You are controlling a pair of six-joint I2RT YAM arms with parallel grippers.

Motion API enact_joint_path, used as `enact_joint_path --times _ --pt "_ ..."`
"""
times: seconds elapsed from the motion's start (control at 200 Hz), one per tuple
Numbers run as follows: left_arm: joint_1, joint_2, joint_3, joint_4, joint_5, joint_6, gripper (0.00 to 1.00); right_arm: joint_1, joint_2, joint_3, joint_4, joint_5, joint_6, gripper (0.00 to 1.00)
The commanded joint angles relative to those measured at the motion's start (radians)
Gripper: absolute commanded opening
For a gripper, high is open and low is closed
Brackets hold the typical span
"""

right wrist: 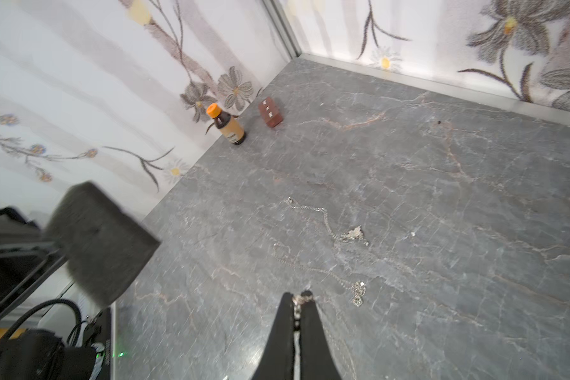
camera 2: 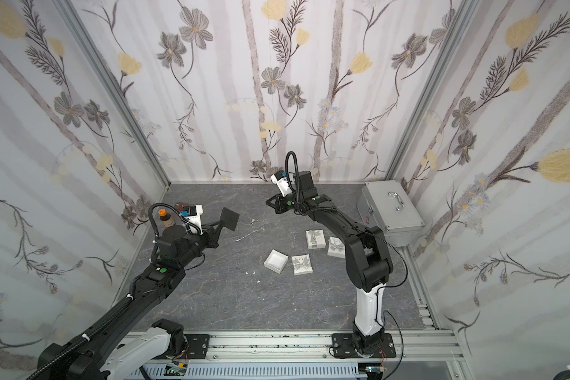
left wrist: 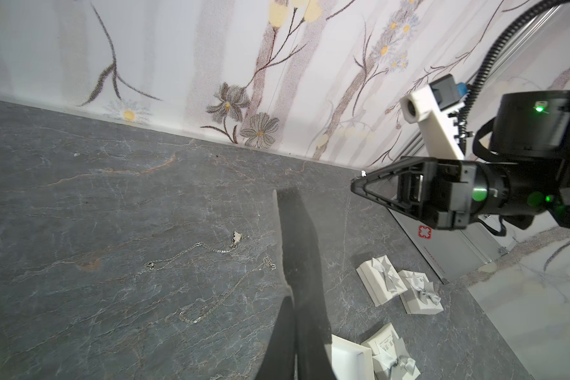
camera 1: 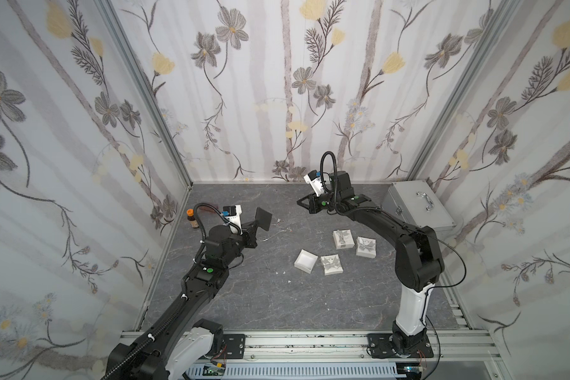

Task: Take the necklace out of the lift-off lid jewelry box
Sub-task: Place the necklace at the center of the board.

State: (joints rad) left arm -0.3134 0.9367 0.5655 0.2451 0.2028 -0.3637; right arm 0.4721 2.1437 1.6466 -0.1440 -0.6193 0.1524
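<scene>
The jewelry box [camera 1: 306, 261] stands open, a white base, with its bow-topped lid [camera 1: 331, 265] beside it at the table's middle. My right gripper [right wrist: 299, 296] hovers high near the back wall, shut on a thin silver necklace [right wrist: 298, 298] pinched at its tips. Its chain hangs down faintly in the left wrist view. My left gripper [camera 1: 256, 224] is raised on the left side, shut on a square black foam insert [camera 1: 264, 218]. Two other necklaces [left wrist: 191, 250] [left wrist: 224, 296] lie stretched out on the table between the arms.
Two closed white bow boxes [camera 1: 343, 239] [camera 1: 366, 246] sit right of the open one. A silver metal case [camera 1: 418, 207] fills the back right corner. A brown bottle with an orange cap [right wrist: 227, 125] and a small brown block [right wrist: 270, 112] stand at the left wall.
</scene>
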Motion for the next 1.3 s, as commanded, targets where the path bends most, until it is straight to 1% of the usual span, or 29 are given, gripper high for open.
enact_joint_path --times 0.0,0.23,0.48,0.669,1.119,1.299 --pt "0.002 -0.046 -0.019 -0.034 -0.028 0.025 0.0 0.001 0.064 0.114 -0.102 0.039 -0.011 0.01" --pt "0.001 -0.113 -0.069 -0.033 -0.009 0.01 0.0 -0.015 0.175 0.258 -0.137 0.075 -0.003 0.02" --pt "0.002 -0.146 -0.07 -0.036 0.021 -0.004 0.0 -0.036 0.278 0.261 -0.169 0.107 0.015 0.0" --pt "0.002 -0.149 -0.07 -0.032 0.022 -0.006 0.0 -0.041 0.275 0.161 -0.174 0.162 0.004 0.0" --pt "0.002 -0.067 -0.054 0.029 0.068 -0.035 0.0 -0.04 0.135 -0.131 -0.169 0.337 0.012 0.01" --pt "0.002 -0.043 -0.052 0.053 0.086 -0.043 0.0 -0.039 0.119 -0.181 -0.176 0.375 0.021 0.04"
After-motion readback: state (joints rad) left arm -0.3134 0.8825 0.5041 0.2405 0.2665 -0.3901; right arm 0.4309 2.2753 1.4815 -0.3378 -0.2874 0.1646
